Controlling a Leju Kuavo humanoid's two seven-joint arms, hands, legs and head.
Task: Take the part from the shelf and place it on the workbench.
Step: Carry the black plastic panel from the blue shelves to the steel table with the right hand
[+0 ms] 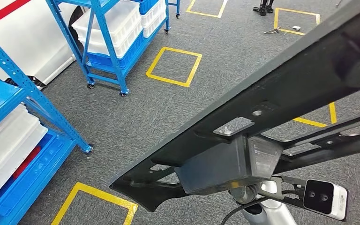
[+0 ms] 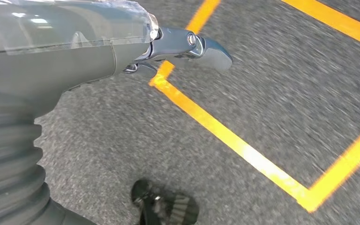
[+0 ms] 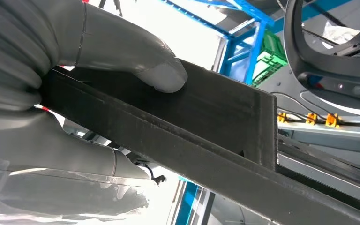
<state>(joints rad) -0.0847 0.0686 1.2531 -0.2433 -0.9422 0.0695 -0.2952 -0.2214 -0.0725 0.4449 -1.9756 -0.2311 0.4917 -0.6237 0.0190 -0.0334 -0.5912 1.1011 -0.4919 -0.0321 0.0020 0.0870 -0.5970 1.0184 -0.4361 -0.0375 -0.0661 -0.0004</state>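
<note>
Part: the long dark frame (image 1: 262, 112) is off the shelf and carried in the air, slanting across the head view above the carpet.
Right hand: the right hand (image 3: 51, 93) is clamped on the boxy middle block of it, thumb on top and fingers underneath.
Left hand: the left hand (image 2: 136, 47) hangs over the floor; its fingers are mostly hidden, so I cannot tell how far open it is.
Handling: it looks stiff, long and probably heavy at the free end; held near 1 end it would likely swing, so a second hold farther along the frame seems wise.
Room: the blue shelf (image 1: 23, 122) stands near the frame's low tip; grey carpet with yellow floor squares (image 1: 173, 67) lies open ahead.
</note>
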